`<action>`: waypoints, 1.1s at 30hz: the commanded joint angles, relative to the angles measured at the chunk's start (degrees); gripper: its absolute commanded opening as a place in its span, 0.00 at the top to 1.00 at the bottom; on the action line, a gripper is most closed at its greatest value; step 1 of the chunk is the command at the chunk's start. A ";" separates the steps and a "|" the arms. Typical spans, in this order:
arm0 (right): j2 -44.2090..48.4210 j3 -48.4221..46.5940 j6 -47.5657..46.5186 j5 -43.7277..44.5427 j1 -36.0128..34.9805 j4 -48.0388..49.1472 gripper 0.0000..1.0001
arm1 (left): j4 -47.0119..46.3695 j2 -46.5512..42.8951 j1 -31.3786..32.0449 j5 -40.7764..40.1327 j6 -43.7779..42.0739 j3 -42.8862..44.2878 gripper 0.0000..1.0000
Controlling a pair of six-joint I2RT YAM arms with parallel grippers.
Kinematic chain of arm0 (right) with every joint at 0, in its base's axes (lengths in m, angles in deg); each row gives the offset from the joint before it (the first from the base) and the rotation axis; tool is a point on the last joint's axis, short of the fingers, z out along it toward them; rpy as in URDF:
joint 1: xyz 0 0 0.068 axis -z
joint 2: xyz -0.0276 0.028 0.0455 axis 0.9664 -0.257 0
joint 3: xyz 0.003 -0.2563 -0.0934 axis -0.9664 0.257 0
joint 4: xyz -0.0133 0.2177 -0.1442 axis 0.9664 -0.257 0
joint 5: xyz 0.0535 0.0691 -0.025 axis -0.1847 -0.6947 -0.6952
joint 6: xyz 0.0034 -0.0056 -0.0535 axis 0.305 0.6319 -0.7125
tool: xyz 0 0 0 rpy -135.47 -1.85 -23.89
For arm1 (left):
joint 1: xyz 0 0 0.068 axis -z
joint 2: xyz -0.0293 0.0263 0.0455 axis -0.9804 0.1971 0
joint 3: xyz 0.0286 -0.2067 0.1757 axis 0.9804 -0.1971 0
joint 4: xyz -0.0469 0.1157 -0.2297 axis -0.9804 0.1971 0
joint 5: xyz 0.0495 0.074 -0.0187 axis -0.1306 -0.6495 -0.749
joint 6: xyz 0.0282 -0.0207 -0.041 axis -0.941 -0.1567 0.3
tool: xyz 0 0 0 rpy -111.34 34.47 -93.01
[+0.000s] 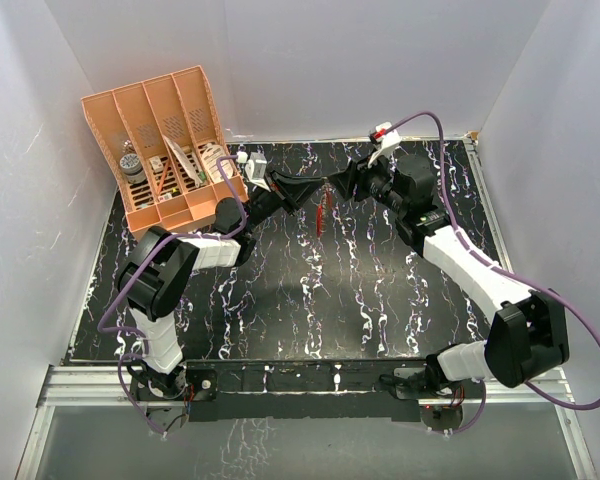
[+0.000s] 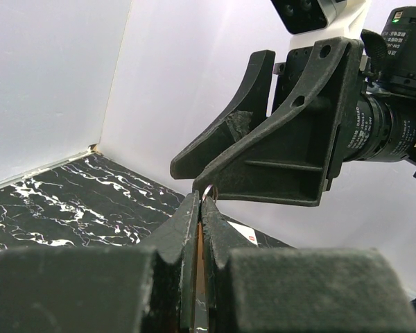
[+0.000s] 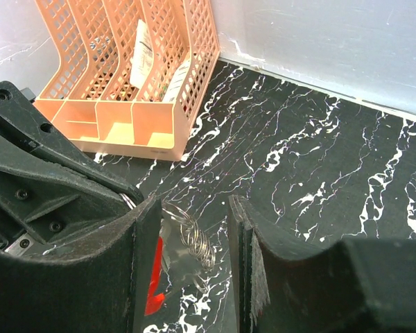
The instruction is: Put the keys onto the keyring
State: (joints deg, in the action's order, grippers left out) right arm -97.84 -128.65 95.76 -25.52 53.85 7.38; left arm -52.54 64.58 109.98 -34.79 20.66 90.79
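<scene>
Bench (image 1: pixel 380 290): black w/ white marbling, white walls on three sides.
L end effector (image 2: pixel 201 205): closed, tips pinching a thin metal ring (image 2: pixel 208 193); reached to the far middle of the bench, held off the surface.
R end effector (image 3: pixel 194 205): jaws parted w/ a clear gap, clamping nothing; tips just beside the L tips, facing them from the right.
Keyring (image 1: pixel 323 212): long red piece, hanging upright in the air below the point where the two sets of tips met, above the far-centre bench. Taken as carried by the L end effector via the ring; exact join hidden.
R wrist view: wire loops (image 3: pixel 194 236) sat in the gap betw. the R fingers, a red bit low by the left finger; contact w/ either finger cannot be told.
Keys: too small to pick out w/ certainty.
File rack (image 1: pixel 165 150): orange mesh, four slots, far-left corner, right beside the L arm; papers and a dark round-topped item inside.
</scene>
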 commanded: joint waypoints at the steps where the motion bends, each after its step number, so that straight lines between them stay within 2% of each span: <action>1: -0.46 -3.61 0.44 -0.44 -0.01 0.61 0.58 | -11.95 -3.70 0.20 -0.36 -0.69 1.83 1.00; 8: -0.94 -4.00 2.70 -1.29 -0.46 1.13 0.59 | -11.94 -2.46 0.56 -3.20 -0.96 3.16 1.00; 18: -2.45 -5.75 3.57 2.13 -3.41 0.01 0.59 | -11.89 -0.96 2.30 -7.21 -3.86 4.88 1.00; 27: -0.14 -4.12 3.20 7.21 -1.86 -0.36 0.58 | -11.89 -4.38 2.55 -11.35 -7.01 2.46 1.00; 33: 1.02 -3.65 2.47 5.71 -1.25 1.26 0.57 | -11.91 -5.53 2.56 -13.95 -6.48 1.96 1.00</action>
State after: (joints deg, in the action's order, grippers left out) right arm -99.63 -131.36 98.53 -19.55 52.28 5.02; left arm -52.63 64.04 112.19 -45.50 14.91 92.89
